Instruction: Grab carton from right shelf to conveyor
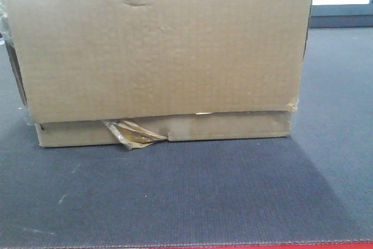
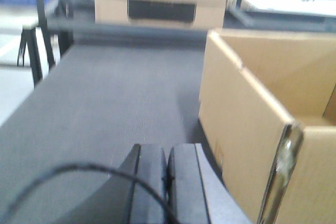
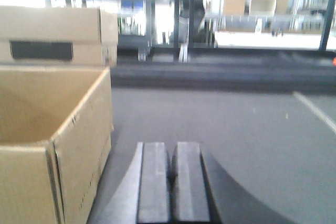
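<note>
Flanking open-topped carton (image 1: pixel 157 56) on dark conveyor belt (image 1: pixel 186 196) | left gripper (image 2: pixel 168 169), right gripper (image 3: pixel 172 169) fingers closed, empty (beside walls) | step: placement apparently done | next: retreat arms.

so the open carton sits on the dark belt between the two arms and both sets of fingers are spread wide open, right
Not quite. The open carton does sit on the dark belt between the arms, but the left gripper and right gripper have their fingers pressed together, empty, as both wrist views show.
</note>
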{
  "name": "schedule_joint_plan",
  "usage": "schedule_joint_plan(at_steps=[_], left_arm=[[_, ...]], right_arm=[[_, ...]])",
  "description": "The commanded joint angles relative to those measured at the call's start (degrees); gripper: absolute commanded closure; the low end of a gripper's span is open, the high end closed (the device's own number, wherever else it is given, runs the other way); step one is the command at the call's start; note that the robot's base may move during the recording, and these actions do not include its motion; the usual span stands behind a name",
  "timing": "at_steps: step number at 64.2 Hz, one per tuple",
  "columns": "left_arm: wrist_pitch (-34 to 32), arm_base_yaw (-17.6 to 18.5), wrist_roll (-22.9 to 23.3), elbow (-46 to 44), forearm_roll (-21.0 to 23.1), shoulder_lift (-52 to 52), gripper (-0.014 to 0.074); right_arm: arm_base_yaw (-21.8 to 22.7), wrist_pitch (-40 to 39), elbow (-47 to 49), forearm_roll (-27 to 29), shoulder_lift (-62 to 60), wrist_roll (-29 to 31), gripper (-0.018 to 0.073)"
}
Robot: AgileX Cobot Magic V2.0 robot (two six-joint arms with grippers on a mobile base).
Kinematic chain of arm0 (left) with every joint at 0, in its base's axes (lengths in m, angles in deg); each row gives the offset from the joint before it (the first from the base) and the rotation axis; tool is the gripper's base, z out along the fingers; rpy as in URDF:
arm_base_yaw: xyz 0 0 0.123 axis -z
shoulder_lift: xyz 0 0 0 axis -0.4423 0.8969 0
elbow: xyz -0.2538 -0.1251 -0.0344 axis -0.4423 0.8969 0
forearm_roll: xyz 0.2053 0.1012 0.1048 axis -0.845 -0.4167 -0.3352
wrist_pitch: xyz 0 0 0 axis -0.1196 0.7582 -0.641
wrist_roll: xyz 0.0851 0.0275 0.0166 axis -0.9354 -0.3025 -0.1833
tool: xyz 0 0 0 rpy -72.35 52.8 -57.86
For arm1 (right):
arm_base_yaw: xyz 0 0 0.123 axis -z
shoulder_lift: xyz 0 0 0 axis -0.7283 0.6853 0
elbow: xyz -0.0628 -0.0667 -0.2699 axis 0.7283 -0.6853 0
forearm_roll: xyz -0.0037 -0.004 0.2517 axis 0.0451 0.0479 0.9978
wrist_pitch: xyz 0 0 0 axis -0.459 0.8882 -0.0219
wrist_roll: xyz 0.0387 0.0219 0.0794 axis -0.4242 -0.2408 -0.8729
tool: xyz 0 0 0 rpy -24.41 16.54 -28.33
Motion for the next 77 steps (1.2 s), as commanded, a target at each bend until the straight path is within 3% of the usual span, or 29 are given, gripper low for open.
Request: schedule_joint_plan(at_steps=[1,46,55,59,62,68,73,77], left_arm=[[-1.5,-0.3,-0.2,0.1,-0.5,-1.4,0.0613],[-1.4,-0.3,-0.2,0.1,-0.5,-1.8,0.0613],[-1.4,-0.3,-0.6,0.1,1.5,-2.0,0.0613],[-0.8,-0.7,-6.2,0.3,5.5,-2.0,0.0613],[-1.0,-1.5,-13.3,0.8,9.0,-2.0,0.0613],[-3.5,-4.5,-21.2,3.0,14.9,-2.5,0.0613],[-6.9,-6.8,-26.0,6.2,19.5,-4.1,0.0613],[-10.6,-8.8,-27.1,9.6,21.3,-6.2,0.0613]], right_arm=[[0.4,-1.5,-0.2,-0.8,-1.0,0.6,0.0634],[0.4,-1.7,-0.2,-0.8,-1.0,0.6,0.0634],[0.4,-1.7,-0.2,-0.8,-1.0,0.6,0.0634],[0.4,-1.7,-0.2,-0.8,-1.0,0.6,0.0634],[0.4,-1.7,-0.2,-0.8,-1.0,0.6,0.0634],[0.4,-1.7,-0.2,-0.8,-1.0,0.6,0.0634],[0.4,-1.7,-0.2,-0.8,-1.0,0.6,0.0634],[0.4,-1.7,-0.2,-0.8,-1.0,0.6,0.0634]])
